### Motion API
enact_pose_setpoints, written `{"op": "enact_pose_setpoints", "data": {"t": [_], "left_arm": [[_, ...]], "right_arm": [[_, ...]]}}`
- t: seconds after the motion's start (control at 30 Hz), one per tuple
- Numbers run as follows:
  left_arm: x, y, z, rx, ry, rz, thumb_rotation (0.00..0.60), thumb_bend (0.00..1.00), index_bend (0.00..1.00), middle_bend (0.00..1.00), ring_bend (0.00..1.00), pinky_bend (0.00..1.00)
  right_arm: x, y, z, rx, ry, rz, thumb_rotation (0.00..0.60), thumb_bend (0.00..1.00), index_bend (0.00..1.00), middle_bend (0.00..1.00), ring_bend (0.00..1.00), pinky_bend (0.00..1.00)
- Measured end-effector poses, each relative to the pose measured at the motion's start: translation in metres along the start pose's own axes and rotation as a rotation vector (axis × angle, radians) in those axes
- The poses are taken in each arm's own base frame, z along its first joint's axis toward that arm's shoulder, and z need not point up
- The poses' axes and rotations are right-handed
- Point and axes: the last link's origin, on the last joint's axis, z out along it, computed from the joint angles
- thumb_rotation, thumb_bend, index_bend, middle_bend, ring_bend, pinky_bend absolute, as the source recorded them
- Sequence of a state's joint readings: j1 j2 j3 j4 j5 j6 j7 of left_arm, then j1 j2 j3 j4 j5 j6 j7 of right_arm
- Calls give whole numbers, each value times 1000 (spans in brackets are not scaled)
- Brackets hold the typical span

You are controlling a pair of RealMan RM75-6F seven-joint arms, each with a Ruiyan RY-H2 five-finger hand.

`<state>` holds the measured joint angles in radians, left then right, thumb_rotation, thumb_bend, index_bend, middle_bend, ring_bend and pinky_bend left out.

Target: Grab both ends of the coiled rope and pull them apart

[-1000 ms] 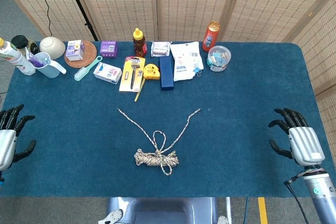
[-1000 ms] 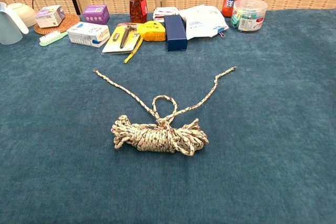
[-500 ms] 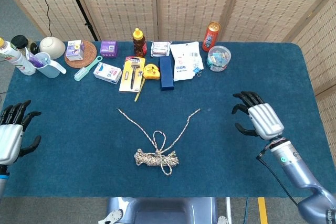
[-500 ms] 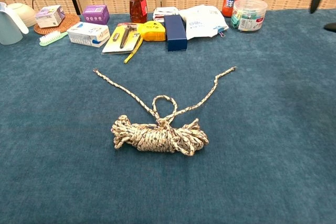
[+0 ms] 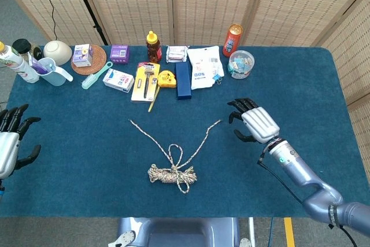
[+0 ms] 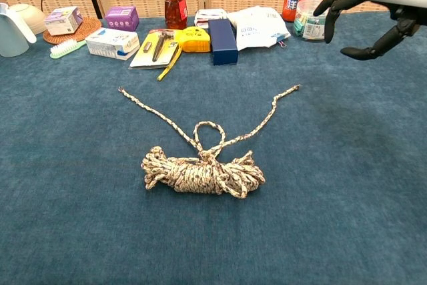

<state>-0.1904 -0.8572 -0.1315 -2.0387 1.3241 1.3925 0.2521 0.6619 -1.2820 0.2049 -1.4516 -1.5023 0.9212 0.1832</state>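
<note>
Progress: my right hand (image 5: 255, 123) has swept in from the far right table edge over the last second and now hovers near the rope's right end (image 5: 218, 121), not touching it yet. My left hand (image 5: 10, 146) has barely shifted; it stays at the left edge of the table (image 5: 69, 143), well apart from the rope's left end (image 5: 130, 121). So only one side of the reach is under way, I judge; the grab itself hasn't started on either end.

Rope (image 5: 172, 173): coiled bundle near the front centre of the table, a small loop above it, two loose tails running up and outward in a V. Nothing holds it.

Pose: right hand palm down, back of the hand up, fingers spread and slightly curled, thumb apart, holding nothing. In the chest view it sits above the cloth at upper right, fingertips (image 6: 331, 5) pointing toward the rope end. Left hand also empty, fingers spread, only visible in the head view.

Next I need to drop the right hand onto its tail and bring the left one in.
</note>
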Motion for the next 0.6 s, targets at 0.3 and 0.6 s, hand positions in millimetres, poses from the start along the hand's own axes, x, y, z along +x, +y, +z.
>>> {"op": "enact_pose_setpoints", "data": {"t": [0.3, 0.6], "left_arm": [[-1, 0, -1, 1, -8, -5, 600, 327, 234, 61, 24, 0], [-5, -4, -2, 19, -24, -7, 600, 327, 231, 61, 24, 0]], "right_arm": [[-17, -3, 20, 8, -44, 8, 600, 446, 455, 170, 84, 77], [-37, -7, 50, 17, -77, -15, 600, 447, 451, 173, 83, 67]]}}
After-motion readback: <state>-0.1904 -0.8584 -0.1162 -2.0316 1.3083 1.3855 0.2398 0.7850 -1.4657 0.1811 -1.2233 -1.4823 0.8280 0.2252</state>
